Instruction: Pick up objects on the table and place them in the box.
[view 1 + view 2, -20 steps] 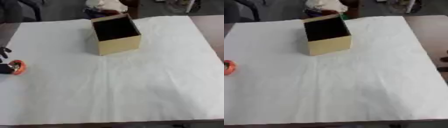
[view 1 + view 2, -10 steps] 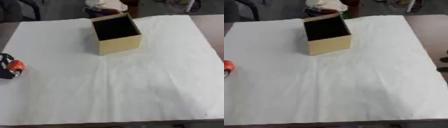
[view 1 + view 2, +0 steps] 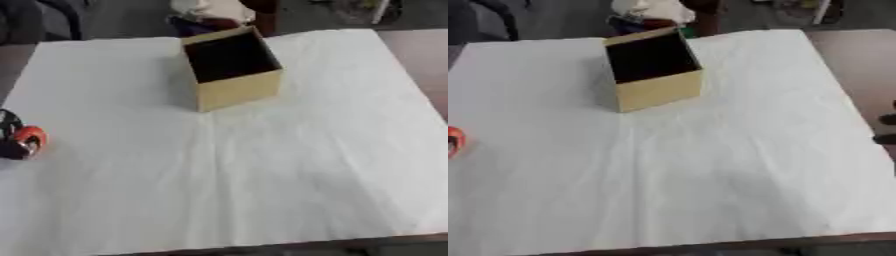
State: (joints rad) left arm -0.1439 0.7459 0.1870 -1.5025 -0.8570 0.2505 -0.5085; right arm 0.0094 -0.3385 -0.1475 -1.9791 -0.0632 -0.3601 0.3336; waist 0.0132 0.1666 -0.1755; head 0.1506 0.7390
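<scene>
Your left hand (image 3: pixel 9 135) shows only in the left eye view, at the left edge, its dark fingers curled round one orange object (image 3: pixel 30 139). The right eye view alone catches your right hand (image 3: pixel 887 129) at the right edge; I cannot tell its fingers. One open box (image 3: pixel 229 67) stands on the white-covered table (image 3: pixel 262 165), well apart from both; no writing is readable.

Left robot hand (image 3: pixel 9 137) grips orange object (image 3: pixel 29 139) far from box (image 3: pixel 232 70).

box (image 3: pixel 236 90): matt cardboard | table cover (image 3: pixel 262 170): white creased cloth
</scene>
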